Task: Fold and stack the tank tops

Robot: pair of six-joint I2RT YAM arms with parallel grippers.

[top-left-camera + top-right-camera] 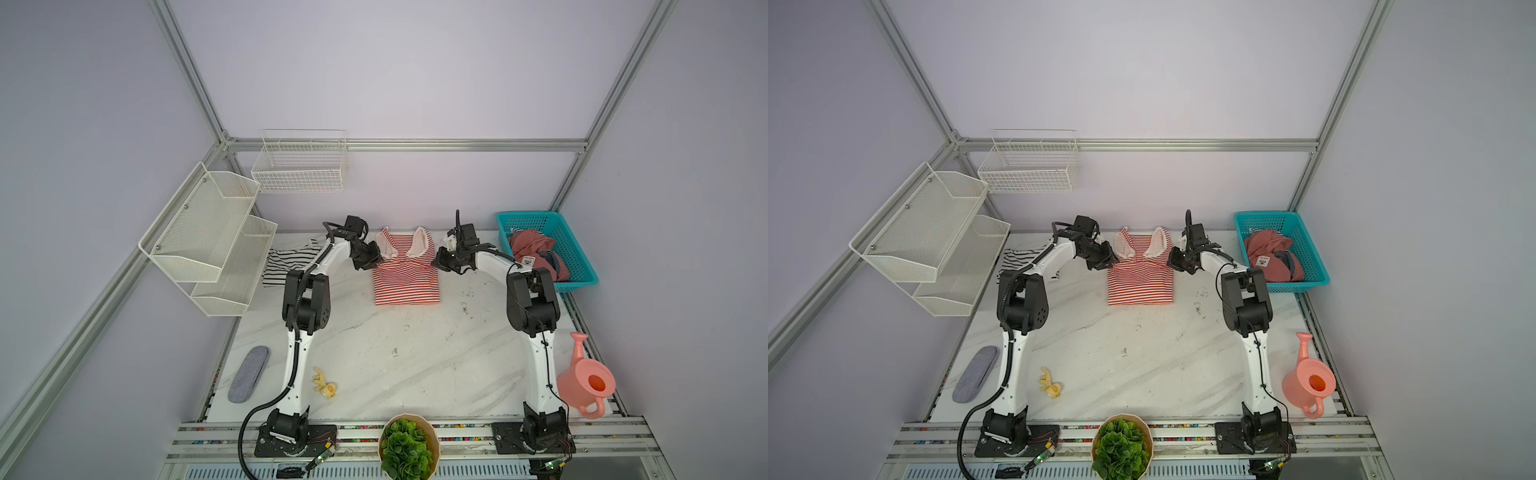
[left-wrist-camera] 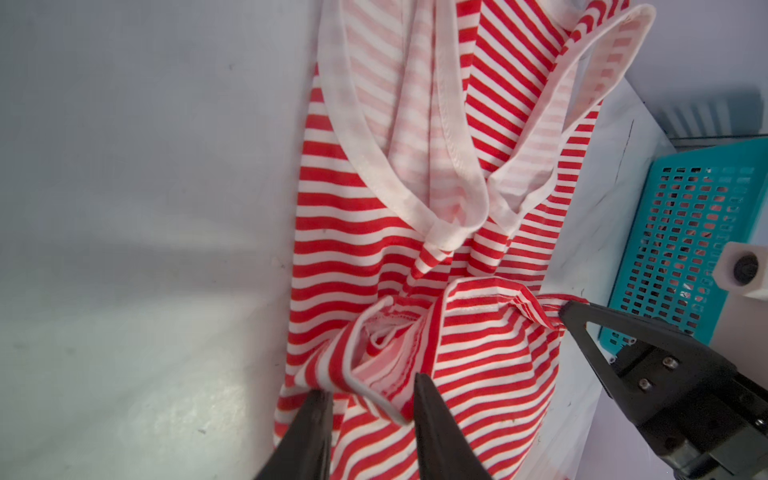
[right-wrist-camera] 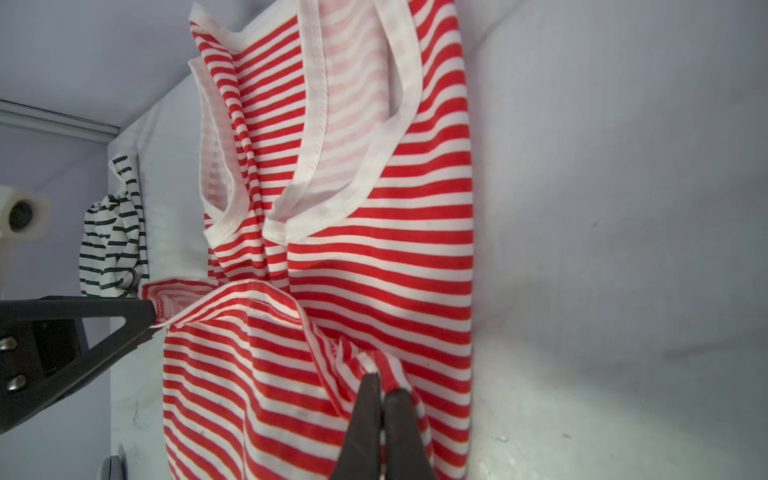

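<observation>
- The bench is a white slab with grey marble veins and a few dark scuffs, edged at the front by aluminium rails.
- Pale lilac-grey panels in an aluminium frame close the space in.
- A white wire basket hangs on the back panel, and a two-tier mesh shelf hangs on the left one.
- The red-and-white tank top lies at the middle back of the bench. Its straps point towards the back wall and its lower hem is drawn up over the body.
- The black-and-white tank top lies crumpled at the back left of the bench, partly behind the left arm.
- The left tool has its jaws parted, with a loop of the red top's striped hem lying loosely between them.
- The right tool is pinched tight on a tuck of the red-and-white tank top's hem.
- A teal basket at the back right holds a dusty-red garment.
- Also on the bench are a pink watering can at the right, a grey felt oval at the left and a small yellow toy near it.
- A potted green plant stands at the front edge.
- The only label in sight is a small white patch on the dusty-red garment, and its print is too small to read.
</observation>
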